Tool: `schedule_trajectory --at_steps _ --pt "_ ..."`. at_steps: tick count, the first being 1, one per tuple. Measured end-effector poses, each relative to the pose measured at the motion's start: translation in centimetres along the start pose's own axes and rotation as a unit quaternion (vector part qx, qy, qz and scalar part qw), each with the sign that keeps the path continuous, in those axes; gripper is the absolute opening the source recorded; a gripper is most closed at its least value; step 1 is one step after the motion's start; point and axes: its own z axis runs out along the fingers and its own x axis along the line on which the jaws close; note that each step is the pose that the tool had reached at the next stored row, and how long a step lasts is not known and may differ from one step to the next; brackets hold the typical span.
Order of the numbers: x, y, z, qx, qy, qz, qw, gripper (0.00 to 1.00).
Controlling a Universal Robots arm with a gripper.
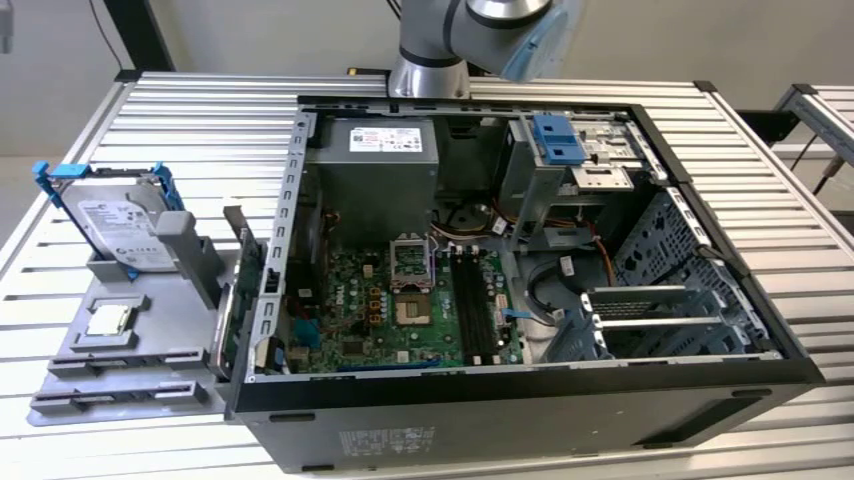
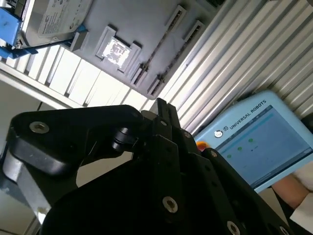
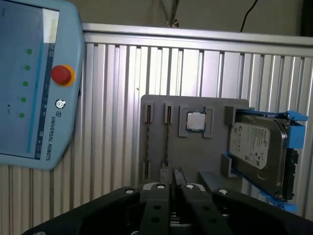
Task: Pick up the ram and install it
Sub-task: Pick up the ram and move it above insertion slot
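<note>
Nearest, our gripper has its fingers drawn almost together; we cannot tell whether anything thin sits between them. Beyond it, the grey tray on the tabletop holds the processor in its square pocket and the hard drive on edge. The tray's two narrow slots each hold a thin ram stick. Farther off stands the open computer case. We cannot tell whether any ram already sits in the dark motherboard slots.

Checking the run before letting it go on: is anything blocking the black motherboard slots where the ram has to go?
Nothing visible lies across the black motherboard slots; the case is open above them. Cables sit just beyond one end, not over them. I can pick out the ram itself in the tray, but I cannot judge its full route.
</note>
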Motion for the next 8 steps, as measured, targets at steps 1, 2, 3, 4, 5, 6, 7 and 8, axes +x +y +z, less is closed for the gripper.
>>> schedule_trajectory --at_steps 1,2,3,4,5,6,7,8 --pt "0.0 0.0 0.0 0.0 0.0 0.0 1.0 1.0" --pt "0.0 0.0 0.0 0.0 0.0 0.0 1.0 1.0" --pt "0.0 0.0 0.0 0.0 0.0 0.0 1.0 1.0" --pt "0.0 0.0 0.0 0.0 0.0 0.0 1.0 1.0" --pt "0.0 0.0 0.0 0.0 0.0 0.0 1.0 1.0" --pt "0.0 0.0 0.0 0.0 0.0 0.0 1.0 1.0" --pt "0.0 0.0 0.0 0.0 0.0 0.0 1.0 1.0" --pt "0.0 0.0 0.0 0.0 0.0 0.0 1.0 1.0"
